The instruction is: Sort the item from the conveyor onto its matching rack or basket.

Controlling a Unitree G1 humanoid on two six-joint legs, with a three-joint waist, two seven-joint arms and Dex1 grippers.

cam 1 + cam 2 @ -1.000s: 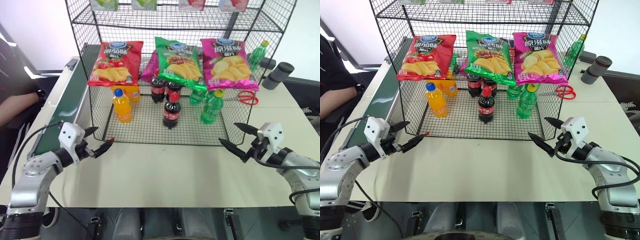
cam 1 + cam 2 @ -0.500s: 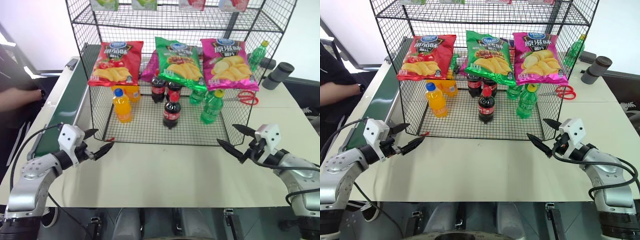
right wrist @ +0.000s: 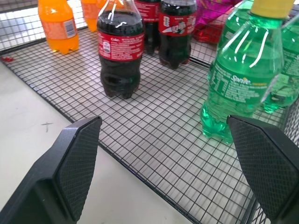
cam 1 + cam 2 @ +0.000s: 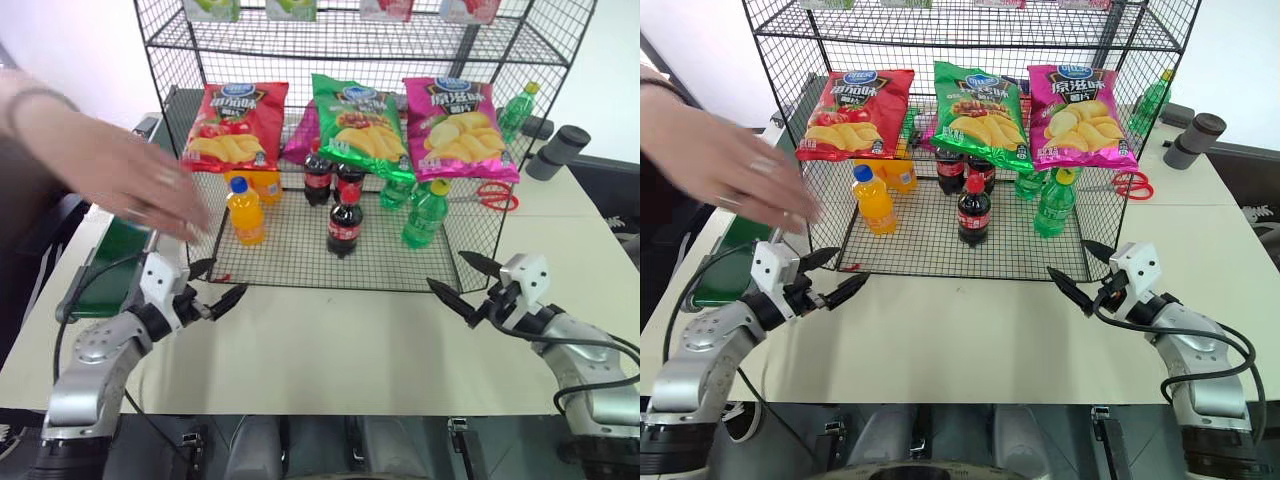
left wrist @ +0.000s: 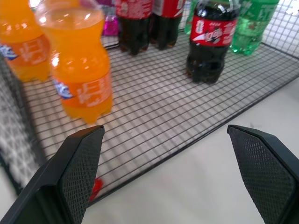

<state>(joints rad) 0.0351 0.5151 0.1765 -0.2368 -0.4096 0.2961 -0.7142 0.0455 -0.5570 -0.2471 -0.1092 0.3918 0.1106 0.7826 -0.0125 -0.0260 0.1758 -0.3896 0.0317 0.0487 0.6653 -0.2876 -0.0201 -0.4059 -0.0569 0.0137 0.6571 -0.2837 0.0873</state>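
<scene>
White table (image 4: 330, 330) carries black wire rack (image 4: 350, 150). Cola bottle (image 4: 343, 228) upright on rack's bottom tier, centre front; orange bottle (image 4: 245, 212) to its left, green bottle (image 4: 424, 214) to its right. Left gripper (image 4: 214, 286) and right gripper (image 4: 460, 281) hover before rack, fingers spread wide, empty. Person's hand (image 4: 135, 185) over conveyor (image 4: 125, 235), left of rack.

Bright, even light; the person's hand (image 4: 120, 180) is motion-blurred, wrist views slightly soft.
</scene>
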